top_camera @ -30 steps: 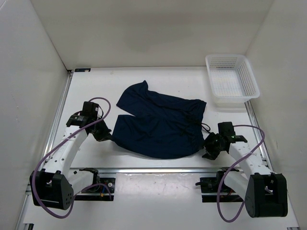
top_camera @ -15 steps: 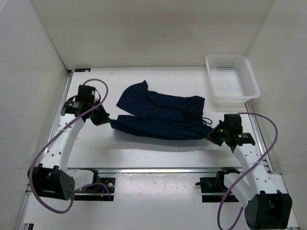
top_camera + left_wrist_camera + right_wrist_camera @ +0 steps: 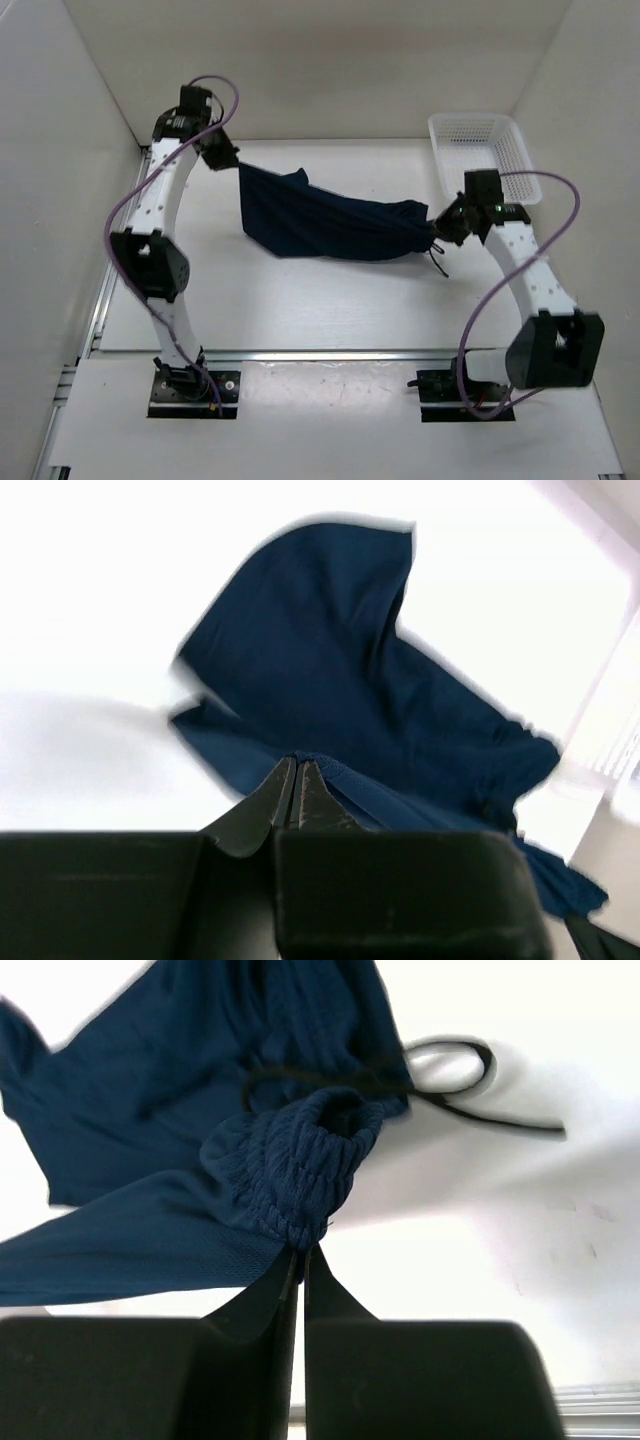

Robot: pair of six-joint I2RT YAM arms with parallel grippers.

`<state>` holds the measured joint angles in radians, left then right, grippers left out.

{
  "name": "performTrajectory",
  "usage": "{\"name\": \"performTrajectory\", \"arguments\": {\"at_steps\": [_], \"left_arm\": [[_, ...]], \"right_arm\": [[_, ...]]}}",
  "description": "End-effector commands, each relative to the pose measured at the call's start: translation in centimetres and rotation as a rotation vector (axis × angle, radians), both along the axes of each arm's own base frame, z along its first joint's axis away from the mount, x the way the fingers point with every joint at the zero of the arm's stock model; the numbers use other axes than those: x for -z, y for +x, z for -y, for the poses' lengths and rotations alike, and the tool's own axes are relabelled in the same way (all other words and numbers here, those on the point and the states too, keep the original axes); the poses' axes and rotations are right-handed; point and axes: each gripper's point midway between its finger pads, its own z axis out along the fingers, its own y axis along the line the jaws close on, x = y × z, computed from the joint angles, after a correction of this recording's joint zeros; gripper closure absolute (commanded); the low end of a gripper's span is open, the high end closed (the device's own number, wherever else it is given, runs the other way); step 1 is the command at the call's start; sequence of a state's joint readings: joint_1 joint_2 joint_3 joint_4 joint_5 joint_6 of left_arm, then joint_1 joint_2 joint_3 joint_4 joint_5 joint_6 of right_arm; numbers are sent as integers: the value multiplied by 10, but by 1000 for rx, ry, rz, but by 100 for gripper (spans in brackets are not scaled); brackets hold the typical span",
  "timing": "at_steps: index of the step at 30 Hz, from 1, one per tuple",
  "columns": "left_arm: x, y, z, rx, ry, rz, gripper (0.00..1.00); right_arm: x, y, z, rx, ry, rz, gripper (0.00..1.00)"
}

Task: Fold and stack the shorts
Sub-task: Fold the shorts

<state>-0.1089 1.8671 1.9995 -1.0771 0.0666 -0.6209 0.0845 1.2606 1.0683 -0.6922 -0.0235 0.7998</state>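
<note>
One pair of shorts (image 3: pixel 330 220), one basket (image 3: pixel 522 162), one left gripper (image 3: pixel 235 163), one right gripper (image 3: pixel 438 231).

surface (image 3: pixel 300 305): white, enclosed by walls (image 3: pixel 320 70) on three sides | walls: plain white | light: evenly spread

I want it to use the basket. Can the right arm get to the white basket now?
Probably yes. The right gripper is near the basket, with nothing between them. But it is shut on the shorts, which the left gripper also holds, so they would tug.
</note>
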Motion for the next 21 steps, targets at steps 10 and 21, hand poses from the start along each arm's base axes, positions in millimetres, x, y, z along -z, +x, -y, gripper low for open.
{"name": "performTrajectory", "arguments": {"at_steps": [10,21], "left_arm": [[37,154,-4,39,-38,182,19],[87,38,-5,156,53,-86,0]], "right_arm": [[-44,169,-1,5,-131,169,35],[8,74,-5,-71,-114,64,19]]}}
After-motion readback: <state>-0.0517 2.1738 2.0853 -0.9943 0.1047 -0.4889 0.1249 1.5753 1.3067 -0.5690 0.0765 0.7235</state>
